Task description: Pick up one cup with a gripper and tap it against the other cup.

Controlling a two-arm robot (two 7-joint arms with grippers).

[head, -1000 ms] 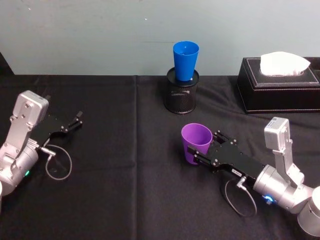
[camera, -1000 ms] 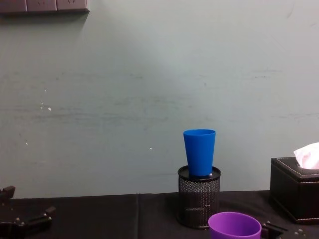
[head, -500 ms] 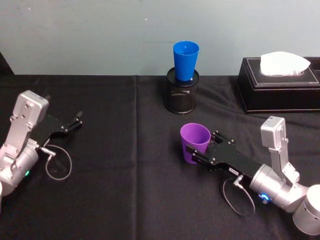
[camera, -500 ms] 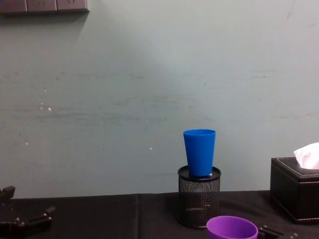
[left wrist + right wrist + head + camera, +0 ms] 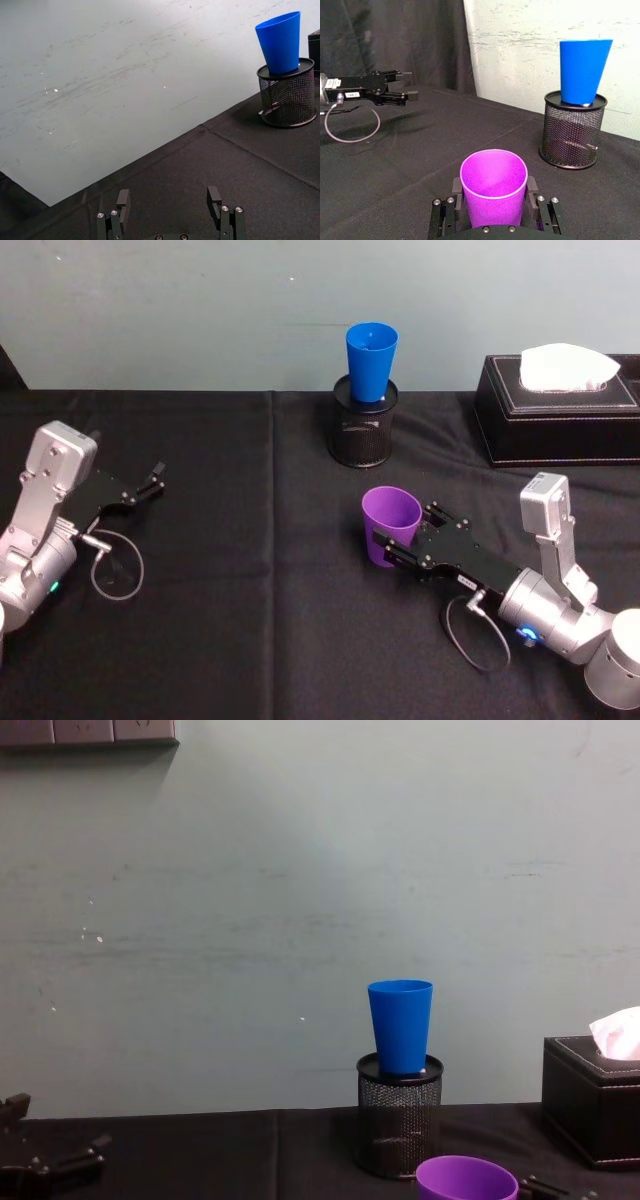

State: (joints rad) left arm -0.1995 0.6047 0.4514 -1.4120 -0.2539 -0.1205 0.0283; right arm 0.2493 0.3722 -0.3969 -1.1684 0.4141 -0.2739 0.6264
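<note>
The purple cup (image 5: 392, 524) stands upright right of the table's middle, low over the black cloth. My right gripper (image 5: 405, 531) is shut on the purple cup, one finger on each side of it. The purple rim (image 5: 467, 1177) shows at the chest view's bottom edge. The blue cup (image 5: 371, 360) sits upright on top of a black wire-mesh pen holder (image 5: 364, 436) at the back, well beyond the purple cup. The blue cup (image 5: 583, 70) is apart from the held cup. My left gripper (image 5: 153, 481) rests open at the far left, holding nothing (image 5: 168, 200).
A black tissue box (image 5: 555, 412) with white tissue stands at the back right, close to the pen holder. A loose cable loop (image 5: 117, 575) lies by the left arm. Bare black cloth lies between the two arms. A pale wall runs behind the table.
The right gripper and the purple cup have shifted slightly; the cup's rim sits a little lower in the chest view. The left arm and blue cup have not moved.
</note>
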